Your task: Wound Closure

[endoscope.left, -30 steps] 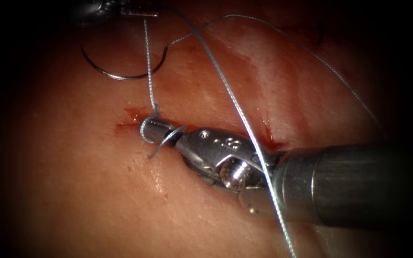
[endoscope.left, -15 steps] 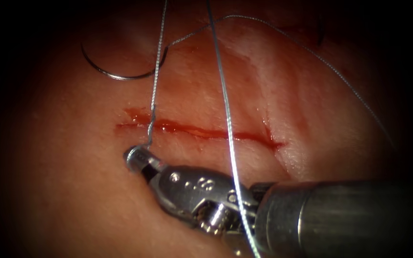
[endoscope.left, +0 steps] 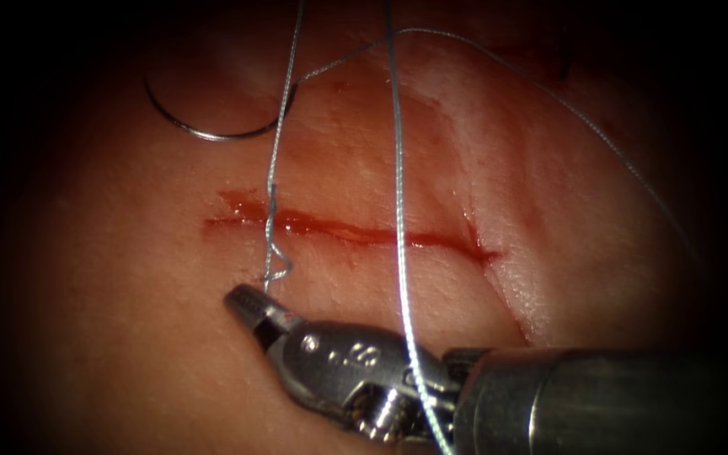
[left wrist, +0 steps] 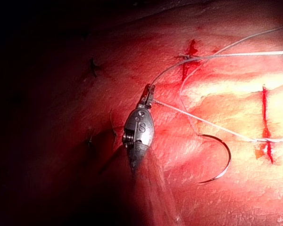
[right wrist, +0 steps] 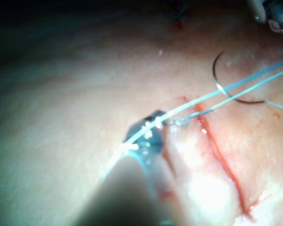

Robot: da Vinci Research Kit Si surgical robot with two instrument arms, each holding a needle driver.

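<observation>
right hand (endoscope.left: 242, 301) closed on thread (endoscope.left: 275, 263) end, needle (endoscope.left: 212, 126) lying free beyond cut (endoscope.left: 347, 231)

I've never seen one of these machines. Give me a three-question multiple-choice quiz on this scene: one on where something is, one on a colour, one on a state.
1. Where is the needle?
A. In the right tool's jaws
B. Lying on the tissue above the cut
C. Driven through the cut's right end

2. What colour is the fluid in the cut?
A. Red
B. Green
C. Blue

3. How are the right tool's jaws?
A. Wide open
B. Shut on the needle
C. Shut on the thread

Answers:
1 B: the needle rests free on the tissue, above the cut.
2 A: the fluid is red.
3 C: the right tool pinches the thread end.
</observation>
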